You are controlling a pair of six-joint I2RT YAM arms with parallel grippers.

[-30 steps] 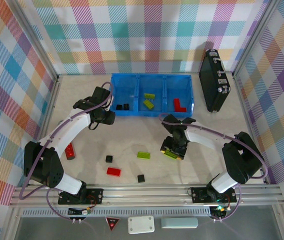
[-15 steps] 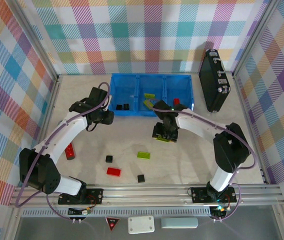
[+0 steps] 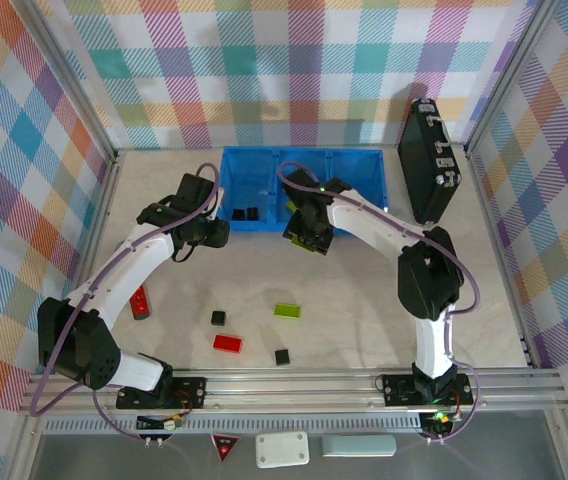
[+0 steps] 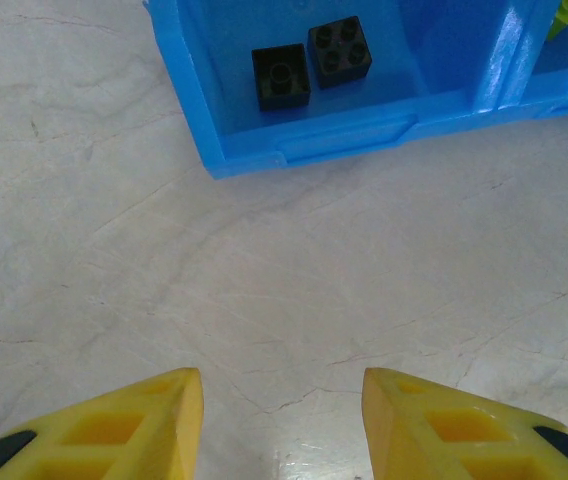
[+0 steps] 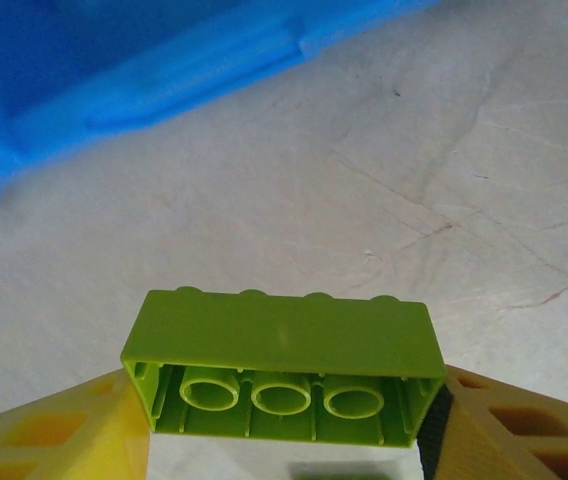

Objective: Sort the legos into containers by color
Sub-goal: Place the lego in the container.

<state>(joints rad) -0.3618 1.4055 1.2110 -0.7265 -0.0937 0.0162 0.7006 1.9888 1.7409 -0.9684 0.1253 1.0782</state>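
A: While right gripper (image 5: 284,425) pinched green lego (image 5: 279,335) by its short ends, at 6 o'clock of tray (image 3: 264,226), left gripper (image 4: 282,420) stood spread, empty.
B: Judged light, stiff, slick; end grip suited.

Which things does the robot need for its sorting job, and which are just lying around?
For the job:
blue tray
held green lego
two black legos in the tray
loose green lego
loose red lego
two loose black legos

Just lying about:
black case
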